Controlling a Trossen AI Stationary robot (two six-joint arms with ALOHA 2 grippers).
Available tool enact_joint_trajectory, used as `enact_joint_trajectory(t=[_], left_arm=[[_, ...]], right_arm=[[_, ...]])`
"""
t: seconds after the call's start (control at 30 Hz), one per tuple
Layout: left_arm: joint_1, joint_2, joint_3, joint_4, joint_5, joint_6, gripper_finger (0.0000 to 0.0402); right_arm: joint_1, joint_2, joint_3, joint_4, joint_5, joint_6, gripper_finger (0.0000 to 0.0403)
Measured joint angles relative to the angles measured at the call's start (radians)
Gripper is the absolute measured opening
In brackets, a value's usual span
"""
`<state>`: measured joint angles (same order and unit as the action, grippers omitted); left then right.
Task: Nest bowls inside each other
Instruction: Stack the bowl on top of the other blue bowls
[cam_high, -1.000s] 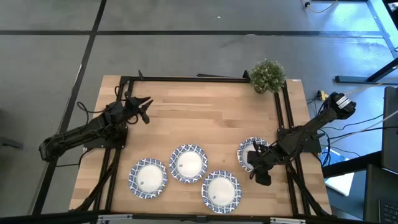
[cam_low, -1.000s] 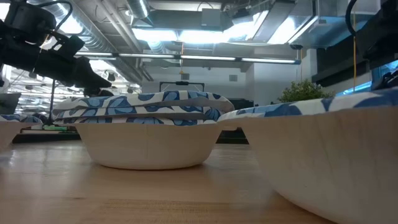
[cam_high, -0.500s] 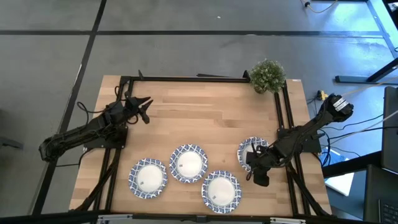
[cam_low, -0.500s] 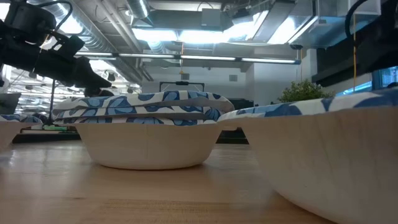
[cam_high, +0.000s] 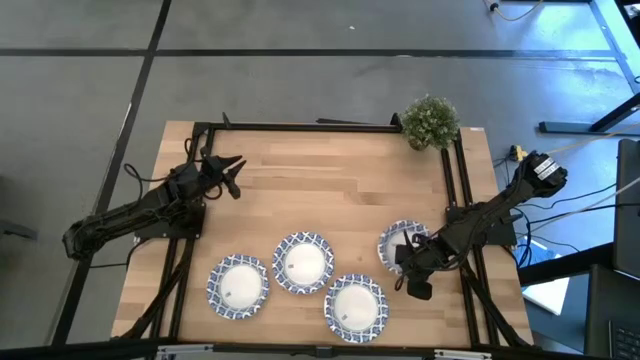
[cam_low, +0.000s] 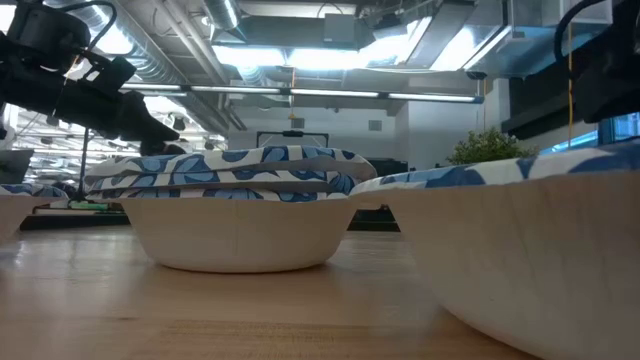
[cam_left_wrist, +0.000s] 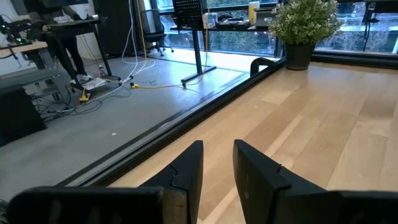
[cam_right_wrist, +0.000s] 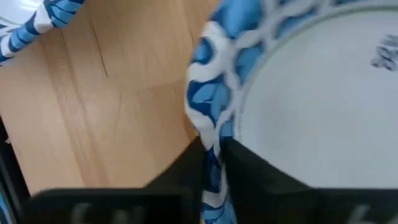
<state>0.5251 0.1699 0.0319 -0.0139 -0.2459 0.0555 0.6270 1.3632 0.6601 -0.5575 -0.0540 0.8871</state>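
- Near the table's (cam_high: 330, 190) right edge, the right gripper (cam_right_wrist: 214, 165) is closing on the rim of a bowl (cam_high: 402, 243), not yet fully closed on it
- Left gripper (cam_high: 232, 176) is idling slightly parted over open wood, unchanged

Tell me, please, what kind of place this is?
Probably a robotics lab or workshop, not a home. The wooden table stands on a bare concrete floor, exposed ducts and strip lights run overhead, and desks with loose cables fill the room behind.
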Motion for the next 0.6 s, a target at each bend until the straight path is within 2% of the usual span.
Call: enact_joint_trajectory(t=[0.1,0.4,0.6], left_arm=[[0.000,0.000,0.000,0.000,0.000,0.000,0.0082],[0.000,0.000,0.000,0.000,0.000,0.000,0.0082],[0.000,0.000,0.000,0.000,0.000,0.000,0.0082]], right_arm=[[0.000,0.000,0.000,0.011,-0.001,-0.006,0.0012],[-0.015,0.000,0.013,0.012,-0.027,-0.006,0.0006],[-0.077,0.000,0.082,-0.007,-0.027,-0.108,0.0005]])
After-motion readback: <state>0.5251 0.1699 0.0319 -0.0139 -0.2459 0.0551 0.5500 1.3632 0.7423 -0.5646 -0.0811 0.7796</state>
